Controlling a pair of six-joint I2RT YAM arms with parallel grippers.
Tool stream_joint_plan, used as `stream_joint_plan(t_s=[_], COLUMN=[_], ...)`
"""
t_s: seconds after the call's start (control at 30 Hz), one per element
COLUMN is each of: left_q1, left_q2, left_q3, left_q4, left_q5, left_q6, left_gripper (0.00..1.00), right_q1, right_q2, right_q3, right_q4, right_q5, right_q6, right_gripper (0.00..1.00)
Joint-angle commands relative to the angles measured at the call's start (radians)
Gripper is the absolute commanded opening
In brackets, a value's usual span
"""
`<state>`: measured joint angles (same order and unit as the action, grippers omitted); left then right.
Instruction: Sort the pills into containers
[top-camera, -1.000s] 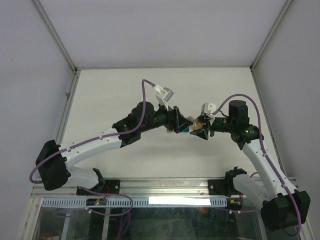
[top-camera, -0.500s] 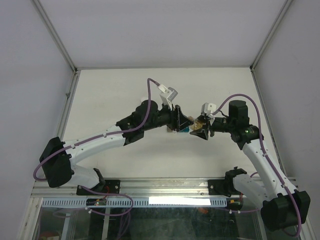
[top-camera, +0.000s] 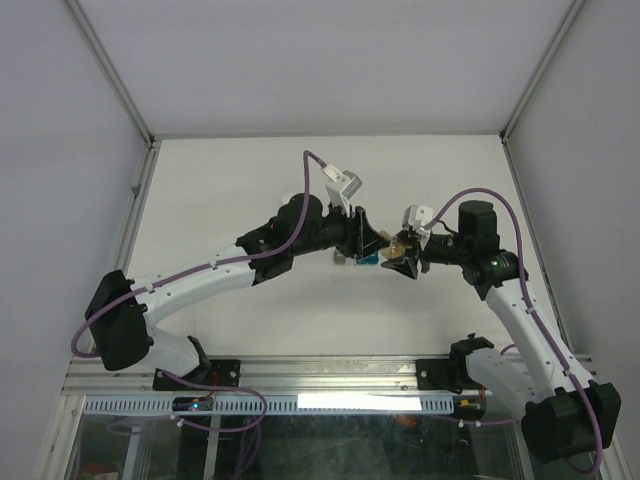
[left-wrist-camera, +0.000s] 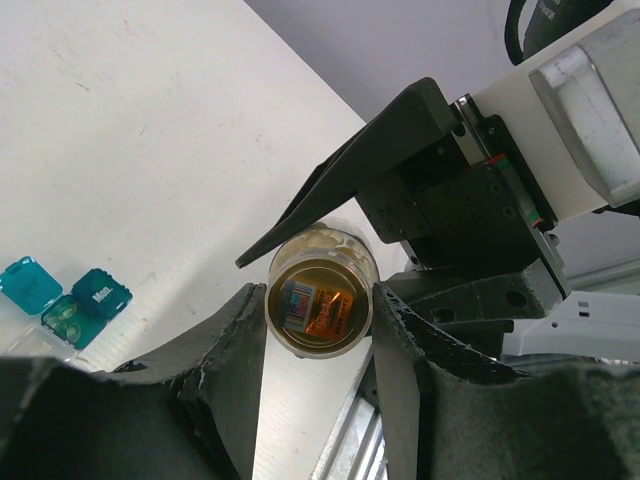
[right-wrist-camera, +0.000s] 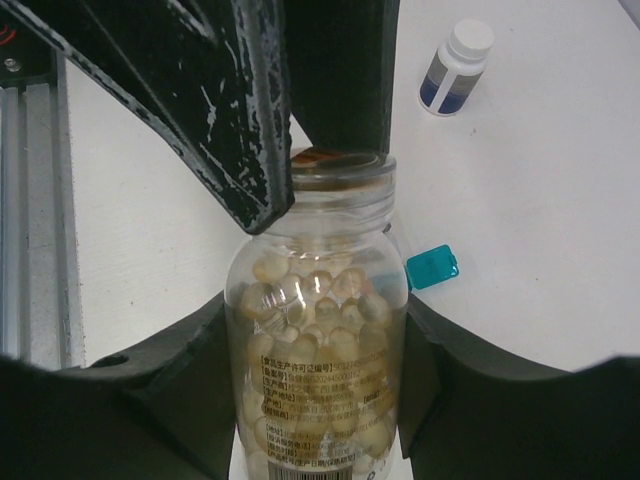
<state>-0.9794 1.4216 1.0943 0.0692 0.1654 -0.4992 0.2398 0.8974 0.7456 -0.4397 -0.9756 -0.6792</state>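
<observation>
Uncapping, by my reading, is the step in hand: the pills cannot be sorted until they come out of the pill bottle (right-wrist-camera: 316, 330), and nothing has been tipped out yet. The right gripper (right-wrist-camera: 315, 345) clasps the bottle's body between its fingers, raised off the table (top-camera: 220, 190) with its top end pointing away toward the other arm. The left gripper (left-wrist-camera: 320, 310) meets it head-on, its fingers (left-wrist-camera: 240, 345) pinched on either side of the bottle's top and apparently touching it (whether a cap is on there or the mouth is already bare I cannot tell).

The teal container (left-wrist-camera: 65, 300) lies open on the table below and to the left of the left gripper's fingers, well clear of the bottle. The grey container (top-camera: 340, 258) sits just beside it. A white-capped bottle (right-wrist-camera: 455, 68) stands farther beyond the left arm.

Next, the left gripper probably needs a firm hold and a twist while the right holds steady.
</observation>
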Motion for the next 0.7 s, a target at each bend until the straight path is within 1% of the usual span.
stream_joint_plan(t_s=[0.0,0.13,0.23,0.33,0.37,0.53,0.6,0.67], left_q1=[-0.01,0.0,0.019,0.028,0.029,0.03,0.038,0.059], left_q2=[0.054,0.092,0.112,0.109,0.105,0.077,0.076,0.105], left_q3=[0.097,0.143,0.139,0.123,0.121,0.111,0.127,0.169], left_q4=[-0.046,-0.12,-0.143,-0.173,-0.191,-0.271,-0.28,-0.28], left_q5=[0.109,0.189,0.321,0.416,0.451,0.64,0.665,0.686], left_q6=[0.037,0.092,0.178,0.373,0.488,0.971,1.09,1.109], left_gripper=[0.25,0.22,0.22,0.21,0.21,0.22,0.24,0.25], right_q1=[0.012,0.013,0.007,-0.002,-0.004,-0.008,-0.008,-0.01], right_q2=[-0.027,-0.031,-0.032,-0.04,-0.043,-0.034,-0.032,-0.032], right_q3=[0.012,0.018,0.032,0.034,0.034,0.036,0.037,0.037], right_q4=[0.056,0.055,0.048,0.04,0.04,0.014,0.006,0.006], right_q5=[-0.017,-0.038,-0.079,-0.126,-0.14,-0.214,-0.22,-0.22], right_q6=[-0.014,-0.002,0.014,0.018,0.02,0.002,-0.004,-0.007], right_gripper=[0.0,0.0,0.0,0.0,0.0,0.0,0.0,0.0])
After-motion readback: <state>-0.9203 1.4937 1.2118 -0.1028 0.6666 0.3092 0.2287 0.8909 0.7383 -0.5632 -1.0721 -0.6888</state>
